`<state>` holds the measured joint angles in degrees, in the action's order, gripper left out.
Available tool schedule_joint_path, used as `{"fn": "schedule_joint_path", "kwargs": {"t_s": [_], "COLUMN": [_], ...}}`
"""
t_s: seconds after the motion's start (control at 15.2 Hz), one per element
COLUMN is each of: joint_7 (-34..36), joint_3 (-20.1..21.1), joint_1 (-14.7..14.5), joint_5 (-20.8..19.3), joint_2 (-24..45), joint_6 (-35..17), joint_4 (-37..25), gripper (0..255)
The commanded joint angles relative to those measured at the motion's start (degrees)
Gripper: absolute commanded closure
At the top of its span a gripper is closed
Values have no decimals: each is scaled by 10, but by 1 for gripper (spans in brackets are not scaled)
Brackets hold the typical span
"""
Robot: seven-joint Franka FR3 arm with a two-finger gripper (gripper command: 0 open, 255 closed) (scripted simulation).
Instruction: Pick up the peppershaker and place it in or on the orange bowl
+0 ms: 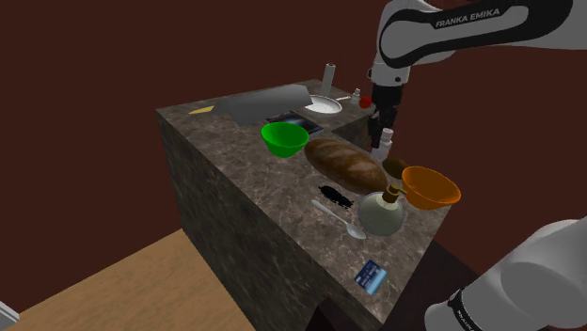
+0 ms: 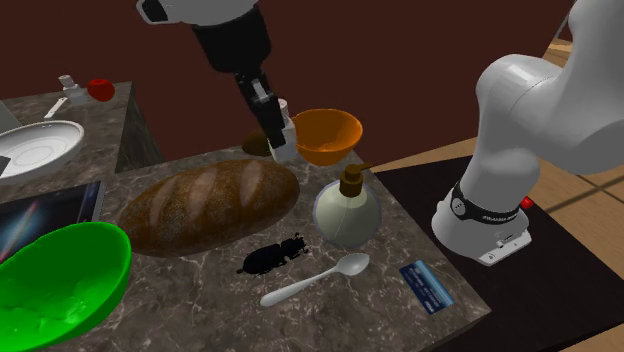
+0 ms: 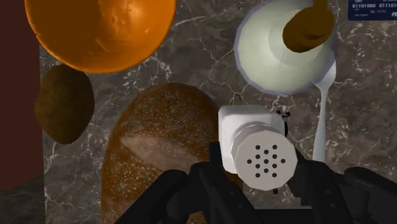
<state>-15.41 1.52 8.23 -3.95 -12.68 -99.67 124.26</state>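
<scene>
- White and small, the peppershaker (image 3: 262,156) is clasped between the two black fingers of the gripper (image 3: 259,172). The jaws are closed on its body, one on each side, and its perforated cap faces the wrist camera.
- It looks raised off the stone counter (image 3: 203,60), hanging with the jaws and not standing on anything.
- By its look it is light and rigid, with smooth sides that could slide under a loose pinch. The squarish body below the round cap offers flat faces, which I judge the better place to hold, and that is about where the fingers sit.
- Directly under the jaws lies the edge of a brown bread loaf (image 3: 162,140).
- Just out from the jaws, on the side away from the loaf, a pale spoon (image 3: 321,121) lies on the counter.
- Farther out stand a round pale bottle (image 3: 273,57) with a brown stopper and, beside the loaf, a brown lump (image 3: 63,102).
- Farthest from the jaws, past the loaf, is the orange bowl (image 3: 102,28). It is empty, and the peppershaker is near it but not yet over it.
</scene>
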Motion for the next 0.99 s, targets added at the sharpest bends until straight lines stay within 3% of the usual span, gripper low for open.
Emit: {"fn": "schedule_joint_path", "kwargs": {"t_s": [0.0, 0.92], "joint_7": [-25, -201], "joint_3": [-16, -141], "joint_1": [12, 101], "joint_5": [-9, -98], "joint_2": [-24, -111], "joint_6": [-2, -12], "joint_4": [24, 97], "gripper": [255, 255]}}
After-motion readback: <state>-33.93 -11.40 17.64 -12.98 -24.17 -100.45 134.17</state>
